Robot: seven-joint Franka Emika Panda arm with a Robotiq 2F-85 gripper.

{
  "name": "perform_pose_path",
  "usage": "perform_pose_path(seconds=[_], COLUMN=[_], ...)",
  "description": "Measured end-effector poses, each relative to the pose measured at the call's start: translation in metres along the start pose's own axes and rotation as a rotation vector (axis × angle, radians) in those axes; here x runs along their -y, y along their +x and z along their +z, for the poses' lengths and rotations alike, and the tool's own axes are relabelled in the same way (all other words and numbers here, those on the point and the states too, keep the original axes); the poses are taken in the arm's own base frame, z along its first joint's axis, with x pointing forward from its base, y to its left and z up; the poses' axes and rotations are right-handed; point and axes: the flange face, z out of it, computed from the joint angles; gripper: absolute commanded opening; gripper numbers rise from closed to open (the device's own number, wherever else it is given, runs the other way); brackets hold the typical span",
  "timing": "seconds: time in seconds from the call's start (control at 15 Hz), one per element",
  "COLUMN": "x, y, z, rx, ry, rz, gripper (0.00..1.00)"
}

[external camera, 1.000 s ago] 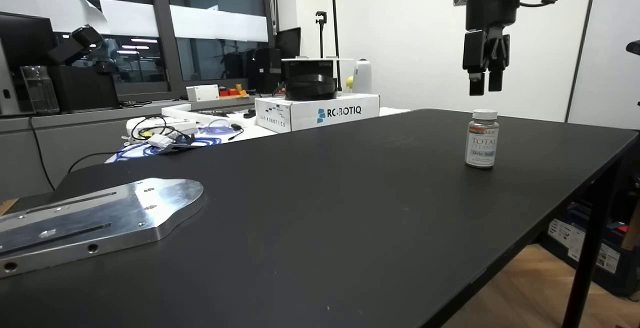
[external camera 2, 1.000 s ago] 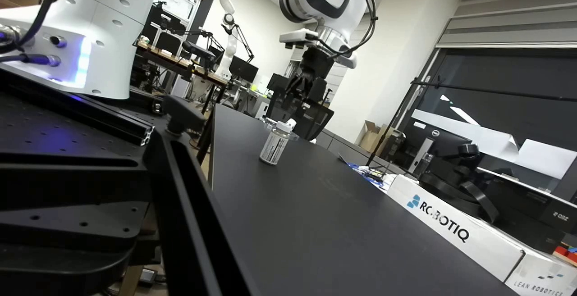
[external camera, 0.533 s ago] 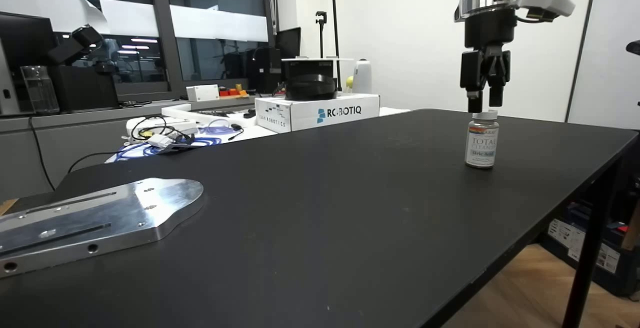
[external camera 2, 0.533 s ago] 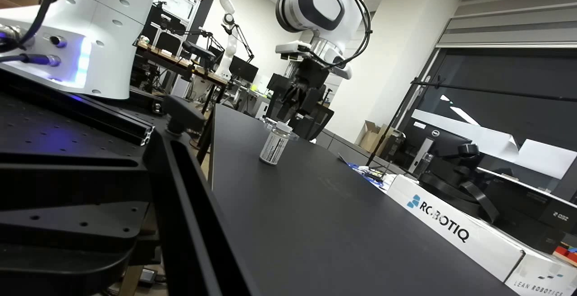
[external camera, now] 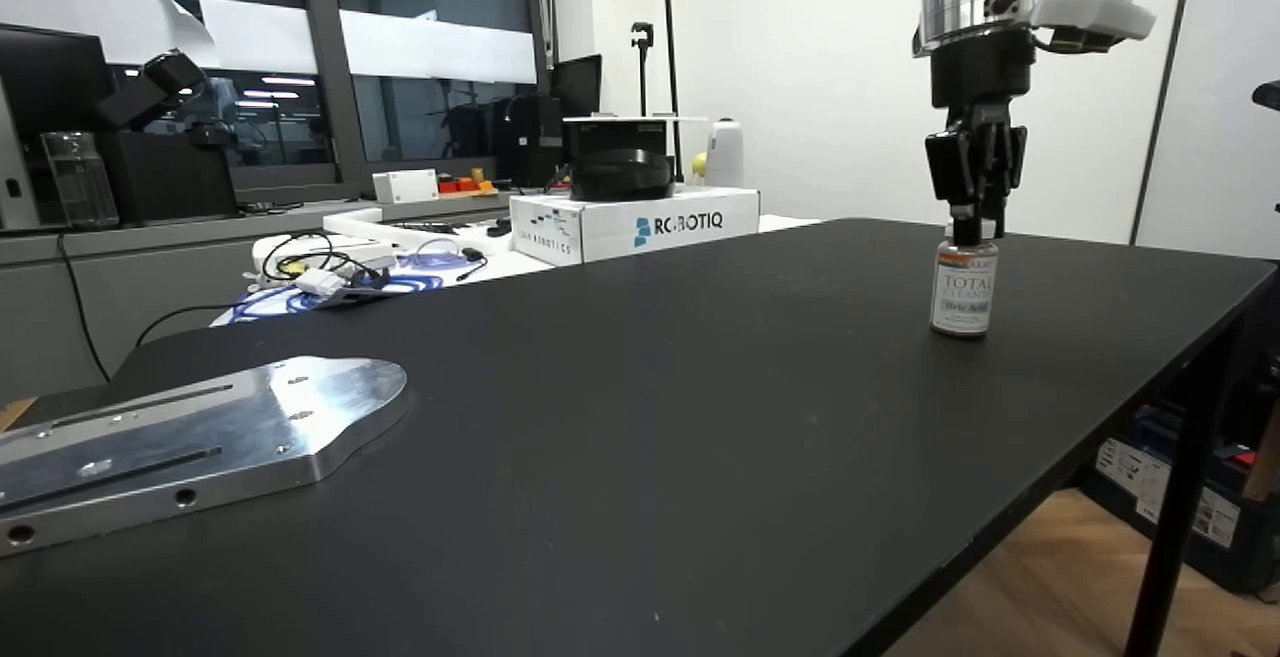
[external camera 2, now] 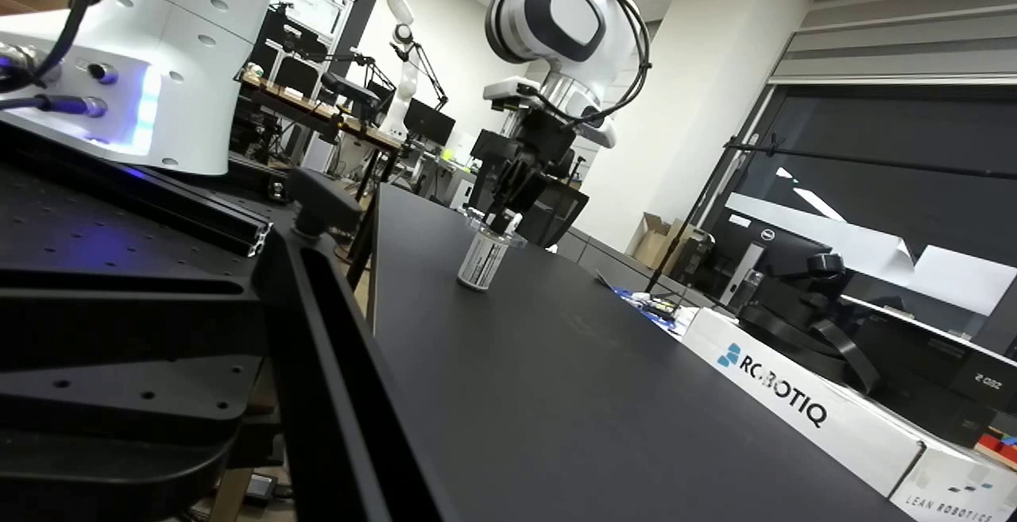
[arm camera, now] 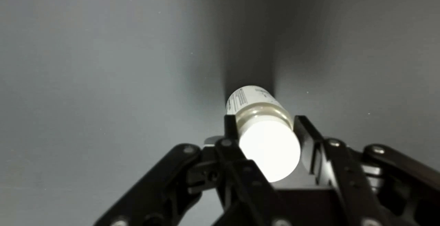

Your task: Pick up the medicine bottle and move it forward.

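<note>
The medicine bottle (external camera: 963,295), white-labelled with a pale cap, stands upright on the black table in both exterior views. My gripper (arm camera: 265,129) has come down over its top, one finger on each side of the cap. Glare washes out the round cap of the bottle (arm camera: 270,150) in the wrist view; part of its label and clear shoulder show beyond it. The jaws are shut on the bottle at cap height. In an exterior view the near finger (external camera: 967,227) covers part of the cap. The bottle's base (external camera 2: 474,284) still rests on the tabletop.
A shiny metal plate (external camera: 220,427) lies on the black table (external camera: 680,437) at its opposite end from the bottle. The table's long edge (external camera: 1060,477) runs fairly near the bottle. Beyond the other side are a white Robotiq box (external camera: 680,225) and tangled cables (external camera: 330,282).
My gripper has descended from above the bottle to its cap, and its fingers have come together around it. The bottle has kept its place on the table.
</note>
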Motion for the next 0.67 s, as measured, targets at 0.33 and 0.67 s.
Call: perform_pose_path(seconds=[0.33,0.67], x=[0.001,0.003], y=[0.006,0.005], z=[-0.035,-0.088], rx=[-0.005,-0.031], ry=[-0.002,-0.011], rz=[-0.003,-0.019], gripper=[0.19,0.44])
